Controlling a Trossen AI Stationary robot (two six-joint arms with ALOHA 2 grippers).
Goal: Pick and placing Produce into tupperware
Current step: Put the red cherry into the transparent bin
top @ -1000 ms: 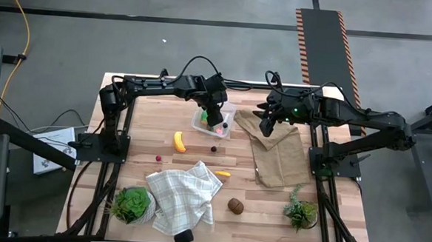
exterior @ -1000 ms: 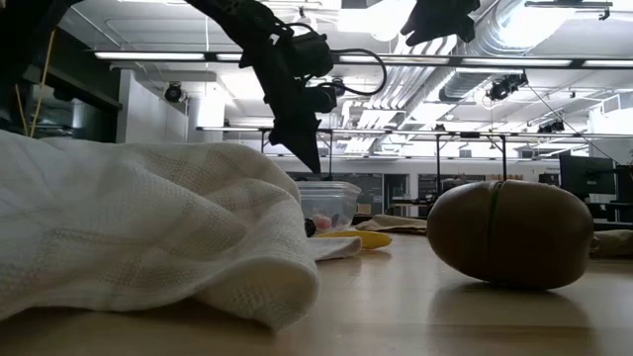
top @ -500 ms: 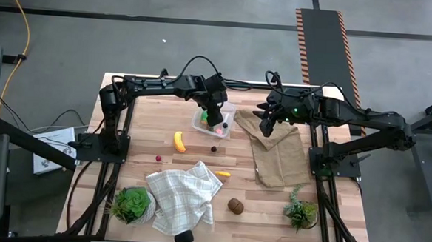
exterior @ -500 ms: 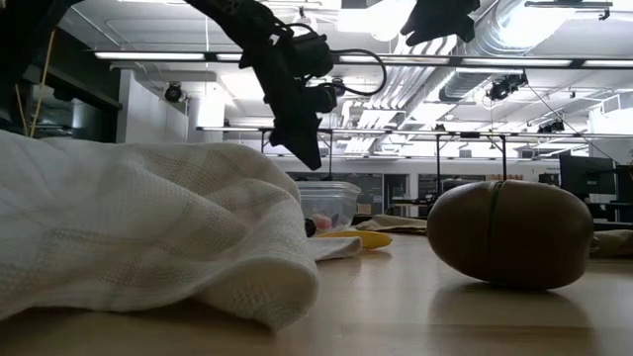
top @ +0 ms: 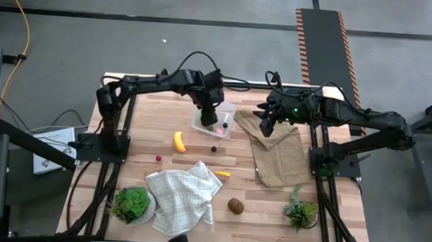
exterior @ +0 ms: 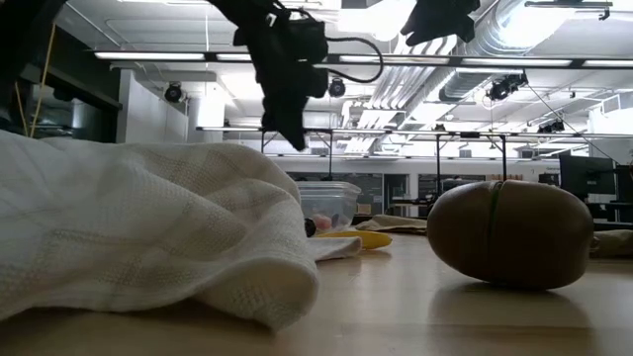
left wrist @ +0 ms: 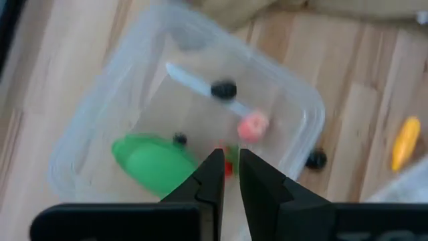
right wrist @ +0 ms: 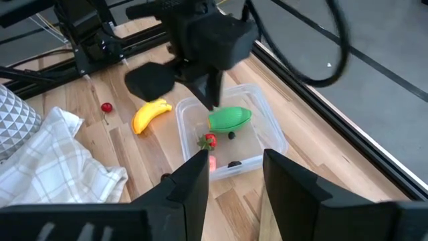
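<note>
The left gripper [left wrist: 227, 175] hangs above the tupperware [left wrist: 287, 100], its two fingers [left wrist: 212, 177] drawn almost together with only a thin slit between them and nothing held. Directly under the fingertips, inside the clear container, lies a small red piece [left wrist: 227, 169]; a green piece [left wrist: 152, 161] sits just beside the fingers, a pink piece [left wrist: 253, 124] and a dark berry [left wrist: 224, 89] lie a little beyond the tips, and another tiny dark berry [left wrist: 179, 139] rests next to the green one. Outside the container wall, a dark berry [top: 214, 148] lies on the wooden table [top: 142, 117], with the yellow banana [top: 179, 140] further off, a red berry [top: 158, 159] beyond it, a small yellow piece [top: 223, 173] near the white checked cloth [top: 182, 197], and the brown kiwi-like oval [top: 234, 205] well away from both grippers

Compared with a second ago, the left gripper has lifted higher over the tupperware, seen in the low view as the dark fingers [exterior: 287, 124] rising clear of the container's rim

The right gripper [right wrist: 233, 175] waits over the brown cloth [top: 277, 150], its fingers set apart and empty
</note>
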